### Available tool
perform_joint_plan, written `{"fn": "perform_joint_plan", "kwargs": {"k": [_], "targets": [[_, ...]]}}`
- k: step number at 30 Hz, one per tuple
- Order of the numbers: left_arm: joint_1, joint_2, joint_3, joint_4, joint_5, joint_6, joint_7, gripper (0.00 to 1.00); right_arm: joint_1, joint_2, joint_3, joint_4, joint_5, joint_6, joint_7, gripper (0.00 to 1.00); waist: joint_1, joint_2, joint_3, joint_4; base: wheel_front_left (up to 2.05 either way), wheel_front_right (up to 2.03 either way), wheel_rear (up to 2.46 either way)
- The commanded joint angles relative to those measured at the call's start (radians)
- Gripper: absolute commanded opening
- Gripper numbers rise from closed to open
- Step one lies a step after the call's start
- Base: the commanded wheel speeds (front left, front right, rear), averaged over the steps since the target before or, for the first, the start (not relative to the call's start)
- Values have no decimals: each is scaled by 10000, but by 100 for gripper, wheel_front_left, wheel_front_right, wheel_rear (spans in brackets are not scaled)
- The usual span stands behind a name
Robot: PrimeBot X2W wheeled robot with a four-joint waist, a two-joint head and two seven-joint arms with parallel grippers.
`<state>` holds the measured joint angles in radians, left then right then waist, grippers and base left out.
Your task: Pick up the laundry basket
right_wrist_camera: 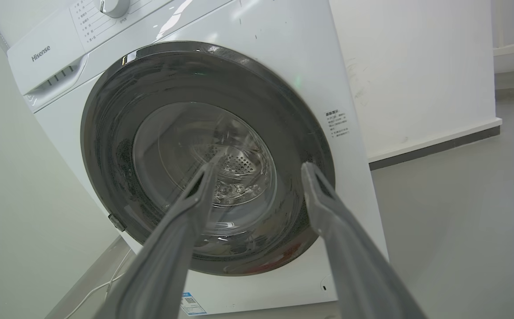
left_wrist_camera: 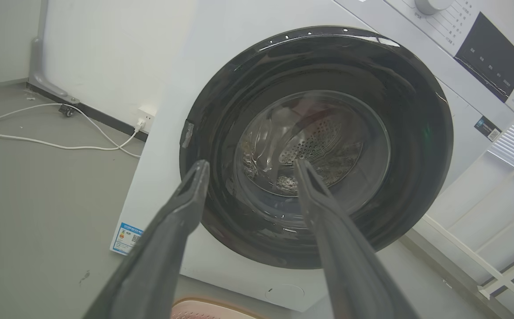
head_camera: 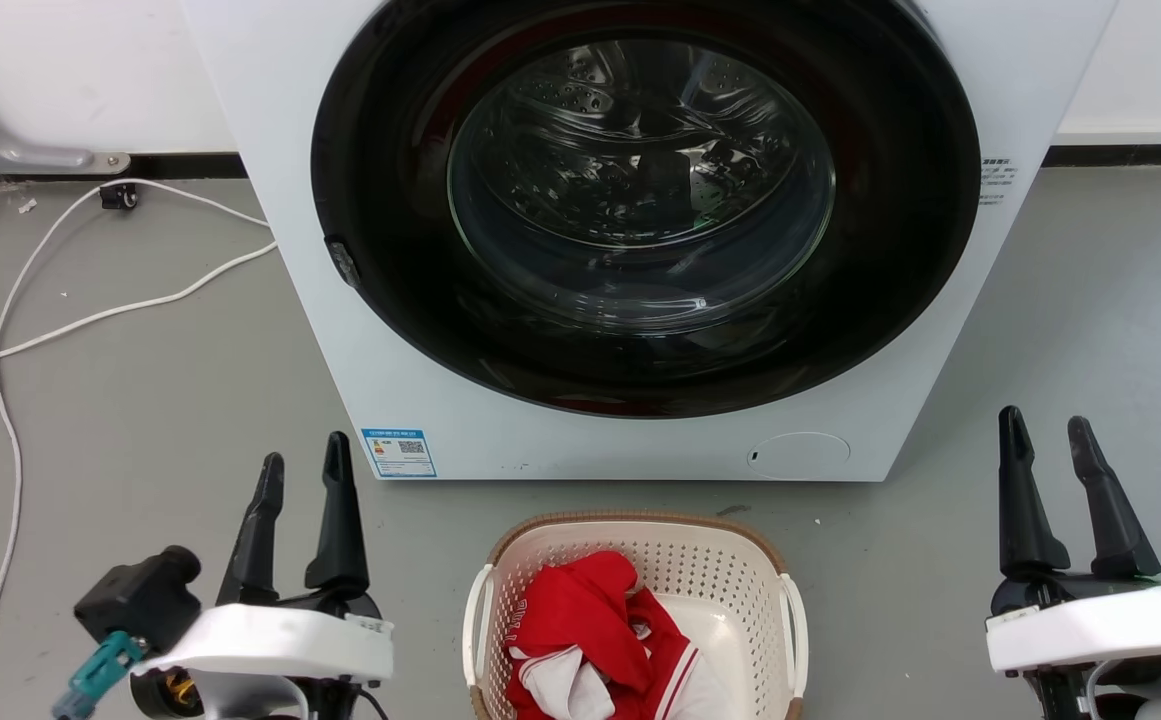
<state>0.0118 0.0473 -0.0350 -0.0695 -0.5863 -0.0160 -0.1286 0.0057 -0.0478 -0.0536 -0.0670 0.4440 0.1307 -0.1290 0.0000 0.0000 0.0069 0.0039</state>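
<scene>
The laundry basket [head_camera: 700, 560] stands on the grey floor just in front of the washing machine, at the bottom centre of the head view. It is cream with perforated walls, a brown rim and white side handles, and holds red and white clothes [head_camera: 590, 630]. A strip of its rim [left_wrist_camera: 212, 308] peeks in at the bottom of the left wrist view. My left gripper [head_camera: 305, 465] hovers open to the basket's left, and my right gripper [head_camera: 1045, 435] hovers open to its right. Both are apart from the basket and hold nothing. Each wrist view looks past open fingers [left_wrist_camera: 181, 208] [right_wrist_camera: 195, 199] at the machine door.
A white washing machine [head_camera: 500, 420] with a shut dark round door [head_camera: 640, 200] fills the space behind the basket. White cables [head_camera: 90, 320] trail over the floor at the left. Bare grey floor lies on both sides of the basket. A white rack [left_wrist_camera: 496, 248] stands beside the machine.
</scene>
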Motion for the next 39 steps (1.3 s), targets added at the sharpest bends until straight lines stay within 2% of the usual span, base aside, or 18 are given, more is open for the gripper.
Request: {"fn": "perform_joint_plan", "kwargs": {"k": [1, 10, 15, 26, 39], "targets": [[-36, 44, -158, -192, 543, 42, -122, 100, 40, -34, -4, -71, -394, -1, -113, 100, 0, 0, 4, 0, 0, 0, 0], [14, 410, -883, -140, 1838, 336, -335, 100, 214, -35, -35, 190, -1256, -1, -327, 100, 0, 0, -6, -6, 0, 0, 0], [-12, 811, -1589, 36, 2655, 660, -480, 100, 320, -36, -36, 444, -1953, 0, -475, 100, 0, 0, -30, -15, 0, 0, 0], [-91, 1263, -2414, 347, 3417, 1220, -724, 100, 422, -37, -49, 678, -2987, 0, -699, 100, 0, 0, -57, -3, 0, 0, 0], [-105, 1562, -3133, 561, 4206, 1347, -983, 100, 521, -37, 58, 605, -4363, -1, -974, 100, 0, 0, -128, -11, 0, 0, 0]]}}
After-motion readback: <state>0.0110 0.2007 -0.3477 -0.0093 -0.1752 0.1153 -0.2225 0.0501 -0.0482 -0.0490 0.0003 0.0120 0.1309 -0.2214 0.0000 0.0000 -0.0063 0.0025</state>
